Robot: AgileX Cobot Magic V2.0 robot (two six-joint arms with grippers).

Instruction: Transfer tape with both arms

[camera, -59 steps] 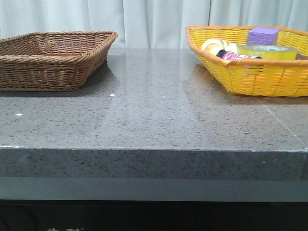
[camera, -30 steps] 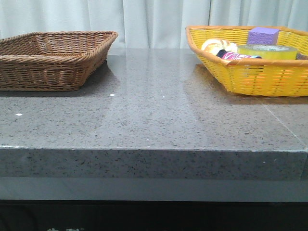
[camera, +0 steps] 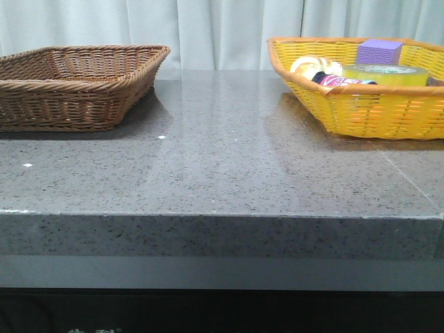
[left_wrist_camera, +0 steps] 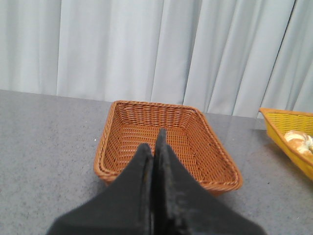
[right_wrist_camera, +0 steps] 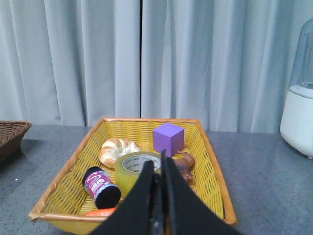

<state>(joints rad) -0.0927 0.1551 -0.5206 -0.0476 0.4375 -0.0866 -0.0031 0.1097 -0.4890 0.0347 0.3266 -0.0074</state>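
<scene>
Right tool (right_wrist_camera: 157,169) before printed tape (right_wrist_camera: 133,169)

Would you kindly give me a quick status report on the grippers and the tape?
Left gripper shut, empty, facing brown basket. Right gripper shut, empty. Tape untouched in yellow basket, hemmed by purple cube, croissant, small can.

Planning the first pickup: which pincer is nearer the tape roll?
Right. The right pincer, shut, faces the tape in the yellow basket. The left pincer, shut, faces the brown basket across the table.
</scene>
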